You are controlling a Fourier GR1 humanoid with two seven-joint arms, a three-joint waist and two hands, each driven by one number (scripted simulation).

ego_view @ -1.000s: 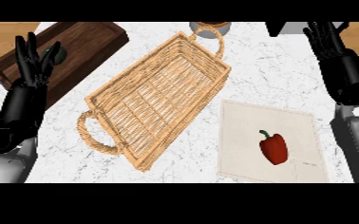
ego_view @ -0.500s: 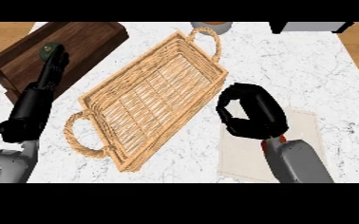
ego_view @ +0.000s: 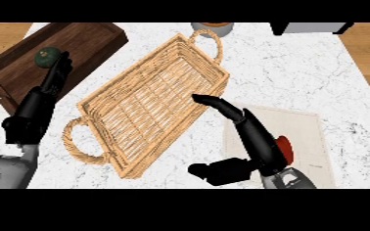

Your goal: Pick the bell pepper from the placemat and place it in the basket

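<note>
**Counter**: white marbled top that carries everything shown.

**Basket**: long and woven, with a loop handle at each end. It lies diagonally across the middle and nothing is in it.

**Wooden tray**: dark, at the upper left, well apart from the work.

**Placemat**: pale sheet at the lower right, its left edge just beside the basket's long wall.

**My right hand**: over the placemat, fingers straight and pointing up-left toward the basket, thumb spread wide below them. It is open and pinches nothing.

**My left hand**: resting at the left edge, fingers straight and upward.

**Bell pepper**: red, on the placemat. Only a sliver shows past the right side of my right hand, and I cannot tell whether my palm touches it.

**Green round thing**: on the wooden tray.

**Cup**: at the top edge, beyond the basket's far handle.

Step in hand, as I judge it: the grasp, not yet made. My hand sits somewhat left of the pepper, so I should centre my palm over it first. Then I curl fingers and thumb round opposite sides of its body, not its stem. I lift straight up before travelling, high enough to clear the basket's wall, and lower it over the middle of the weave.
</note>
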